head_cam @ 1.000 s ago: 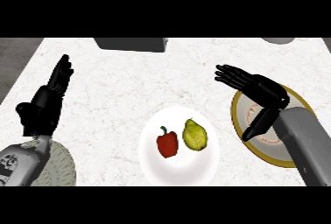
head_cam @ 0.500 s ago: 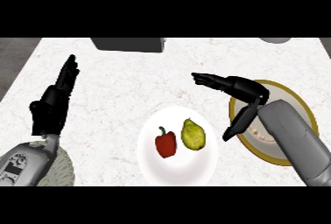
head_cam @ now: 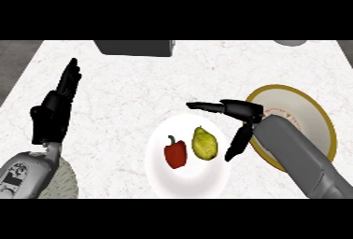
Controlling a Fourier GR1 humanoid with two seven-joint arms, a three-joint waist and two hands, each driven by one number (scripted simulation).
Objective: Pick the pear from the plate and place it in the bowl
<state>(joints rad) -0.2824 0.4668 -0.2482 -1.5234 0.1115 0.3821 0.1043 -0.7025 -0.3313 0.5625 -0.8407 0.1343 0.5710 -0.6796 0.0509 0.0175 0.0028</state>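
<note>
Leftward since half a second ago: right hand (head_cam: 238, 114) has crossed off the bowl (head_cam: 324, 126) and now hangs at the plate's (head_cam: 186, 179) right rim, fingers together, thumb pointing down, holding nothing. Pear (head_cam: 204, 143) lies on the plate just left of that thumb, not touched; red pepper (head_cam: 176, 154) beside the pear, farther left. Left hand (head_cam: 55, 109) open, resting, fingers up, far left.

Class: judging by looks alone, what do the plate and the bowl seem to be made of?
Plate: probably glazed ceramic, plain white and smooth.
Bowl: likely ceramic too, with a cream inside and a gold-brown rim. Plastic can't be ruled out for either.
</note>
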